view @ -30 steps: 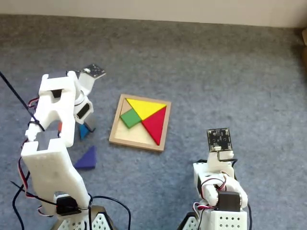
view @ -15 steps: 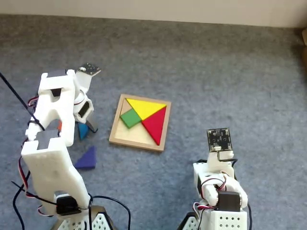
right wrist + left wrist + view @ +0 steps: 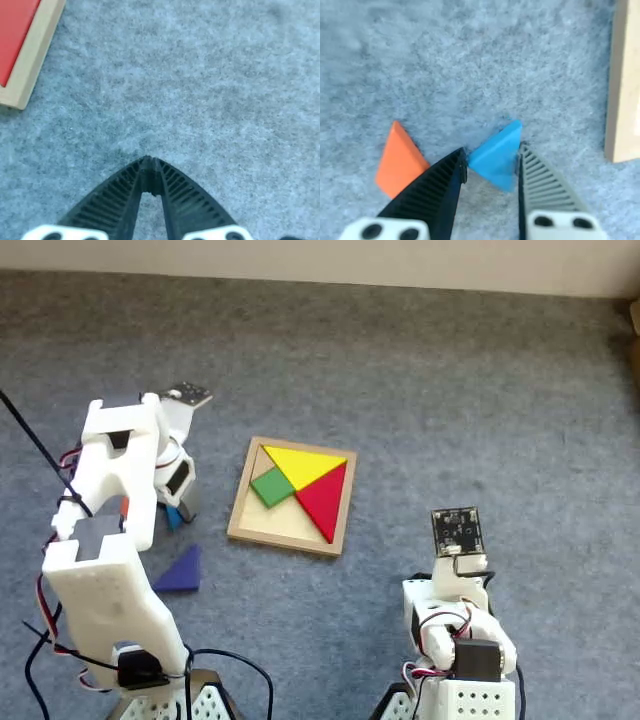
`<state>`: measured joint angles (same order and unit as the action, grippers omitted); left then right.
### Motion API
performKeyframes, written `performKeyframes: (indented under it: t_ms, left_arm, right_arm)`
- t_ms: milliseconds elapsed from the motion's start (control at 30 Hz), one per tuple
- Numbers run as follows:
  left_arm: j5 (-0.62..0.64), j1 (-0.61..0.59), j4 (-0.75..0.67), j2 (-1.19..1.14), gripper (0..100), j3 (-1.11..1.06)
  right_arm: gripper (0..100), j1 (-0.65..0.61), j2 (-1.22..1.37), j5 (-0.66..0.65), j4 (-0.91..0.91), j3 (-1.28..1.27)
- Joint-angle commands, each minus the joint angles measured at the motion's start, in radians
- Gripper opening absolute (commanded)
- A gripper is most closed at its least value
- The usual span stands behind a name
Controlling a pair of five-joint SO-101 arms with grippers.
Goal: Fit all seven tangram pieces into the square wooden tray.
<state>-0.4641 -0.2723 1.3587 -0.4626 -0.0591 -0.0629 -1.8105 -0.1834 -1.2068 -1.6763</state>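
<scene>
Surface: grey carpet (image 3: 480, 390), with a pale strip (image 3: 320, 260) at 12 o'clock. One tray (image 3: 285, 542) holds three pieces: yellow (image 3: 300, 465), red (image 3: 325, 498) and green (image 3: 270, 487). Three lie loose towards its 9 o'clock: blue triangle (image 3: 495, 155), orange piece (image 3: 397, 160) and purple triangle (image 3: 182, 570). The left gripper (image 3: 491, 155) pinches the blue triangle. The right gripper (image 3: 149, 165) is closed and empty.

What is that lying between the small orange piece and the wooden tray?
A blue triangle, on the carpet between the orange piece and the tray, with the left arm's jaws either side of it. The left wrist view shows it.
</scene>
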Motion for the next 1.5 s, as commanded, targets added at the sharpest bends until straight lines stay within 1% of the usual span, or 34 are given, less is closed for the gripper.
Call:
performKeyframes:
  t_ms: [0, 167, 300, 500, 600, 833, 1067, 1300, 1433, 1467]
  left_arm:
    - [0.023, -0.021, 0.006, 0.039, 15, -0.004]
    - [0.041, 0.018, 0.011, 0.053, 15, -0.002]
    - [0.043, 0.062, 0.015, 0.154, 15, -0.016]
    - [0.037, 0.136, 0.083, 0.305, 15, -0.015]
    - [-0.008, 0.183, 0.098, 0.332, 15, -0.015]
    - [-0.166, 0.308, 0.103, 0.332, 15, -0.015]
    - [-0.278, 0.438, 0.100, 0.331, 15, -0.015]
    - [-0.293, 0.526, 0.094, 0.312, 15, -0.012]
    - [-0.284, 0.555, 0.032, 0.220, 15, -0.004]
    - [-0.264, 0.556, 0.009, 0.197, 15, -0.002]
  right_arm:
    - [1.6, 0.012, 0.013, 0.000, -0.008, -0.143]
    - [1.6, 0.012, 0.013, 0.000, -0.008, -0.143]
    - [1.6, 0.012, 0.013, 0.000, -0.008, -0.143]
    - [1.6, 0.012, 0.013, 0.000, -0.008, -0.143]
    - [1.6, 0.012, 0.013, 0.000, -0.008, -0.143]
    - [1.6, 0.012, 0.013, 0.000, -0.008, -0.143]
    - [1.6, 0.012, 0.013, 0.000, -0.008, -0.143]
    - [1.6, 0.012, 0.013, 0.000, -0.008, -0.143]
    - [1.6, 0.012, 0.013, 0.000, -0.008, -0.143]
    - [1.6, 0.012, 0.013, 0.000, -0.008, -0.143]
